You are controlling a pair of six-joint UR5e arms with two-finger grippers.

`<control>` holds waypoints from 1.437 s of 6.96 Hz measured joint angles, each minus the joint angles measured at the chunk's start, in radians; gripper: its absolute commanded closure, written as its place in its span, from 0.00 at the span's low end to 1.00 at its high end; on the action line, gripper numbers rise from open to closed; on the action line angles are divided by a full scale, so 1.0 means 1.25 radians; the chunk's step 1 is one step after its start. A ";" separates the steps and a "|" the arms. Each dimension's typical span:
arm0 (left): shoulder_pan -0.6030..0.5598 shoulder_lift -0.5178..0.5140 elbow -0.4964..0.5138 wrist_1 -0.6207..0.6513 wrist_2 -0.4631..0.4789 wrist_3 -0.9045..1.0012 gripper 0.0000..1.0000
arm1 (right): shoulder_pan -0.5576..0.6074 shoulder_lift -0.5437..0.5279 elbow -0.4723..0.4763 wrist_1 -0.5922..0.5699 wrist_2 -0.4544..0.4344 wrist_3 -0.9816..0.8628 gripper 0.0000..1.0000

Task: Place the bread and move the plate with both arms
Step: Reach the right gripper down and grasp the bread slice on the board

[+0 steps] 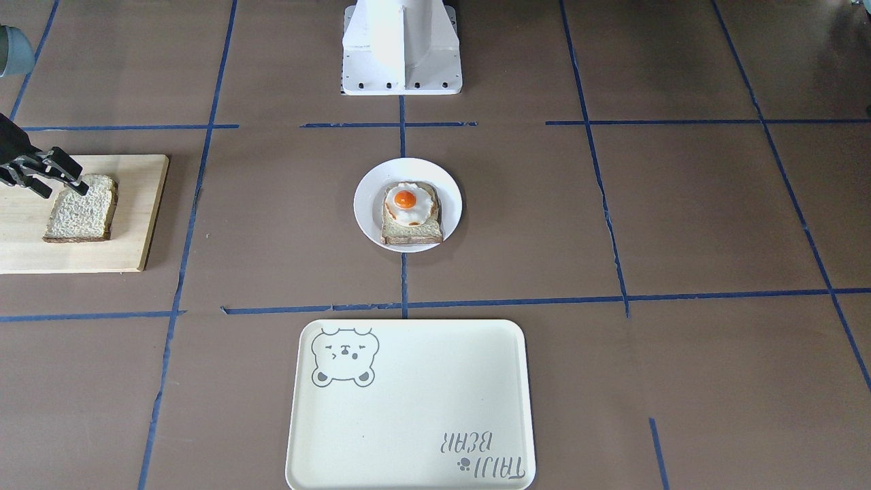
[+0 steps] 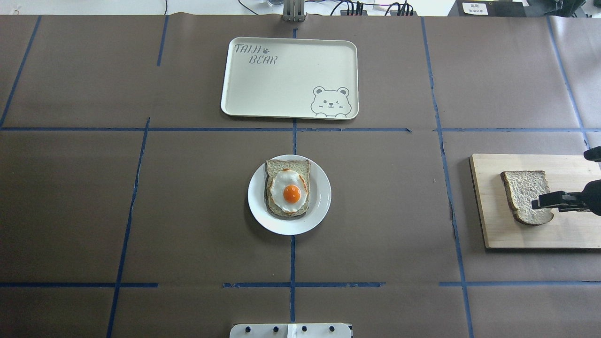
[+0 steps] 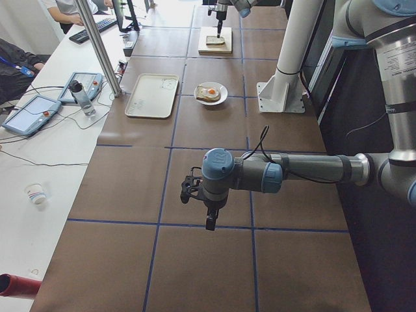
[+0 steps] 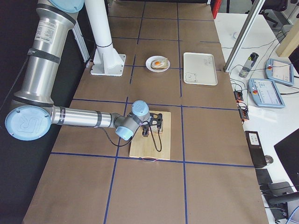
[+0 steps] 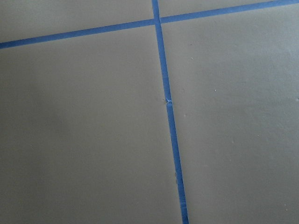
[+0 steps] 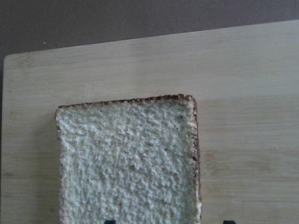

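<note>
The plain bread [image 1: 81, 214] lies flat on a wooden cutting board [image 1: 129, 218] at the table's right end; it also shows in the overhead view [image 2: 523, 190] and fills the right wrist view [image 6: 126, 163]. My right gripper [image 1: 63, 190] hovers open just above the slice's rounded end [image 2: 547, 202], holding nothing. The white plate [image 1: 371, 204] sits mid-table [image 2: 319, 202] and carries a bread slice topped with a fried egg [image 2: 288, 188]. My left gripper [image 3: 209, 214] hangs over bare table far from the plate; I cannot tell whether it is open or shut.
The cream bear tray [image 2: 281, 80] lies beyond the plate, on the far side from the robot base [image 1: 401, 47]. Blue tape lines cross the brown table. The left wrist view shows only table and tape.
</note>
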 measured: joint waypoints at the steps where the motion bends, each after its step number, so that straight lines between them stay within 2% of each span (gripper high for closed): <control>1: 0.000 0.000 0.000 0.000 0.000 0.000 0.00 | -0.003 0.000 0.001 0.001 -0.003 0.008 0.41; 2: 0.000 0.000 0.000 0.000 0.000 0.000 0.00 | -0.004 0.000 0.001 0.001 -0.004 0.013 0.65; 3: 0.000 0.000 0.000 0.000 0.000 0.000 0.00 | -0.005 0.000 0.001 0.001 -0.004 0.015 0.94; 4: 0.000 0.000 0.000 0.001 0.000 0.000 0.00 | -0.005 0.001 0.001 0.001 -0.003 0.015 0.99; 8: 0.000 0.000 0.000 0.001 0.000 0.000 0.00 | -0.003 -0.001 0.013 0.001 0.010 0.015 1.00; 10: 0.000 0.000 0.000 0.000 0.000 0.000 0.00 | -0.002 0.000 0.030 0.001 0.040 0.015 1.00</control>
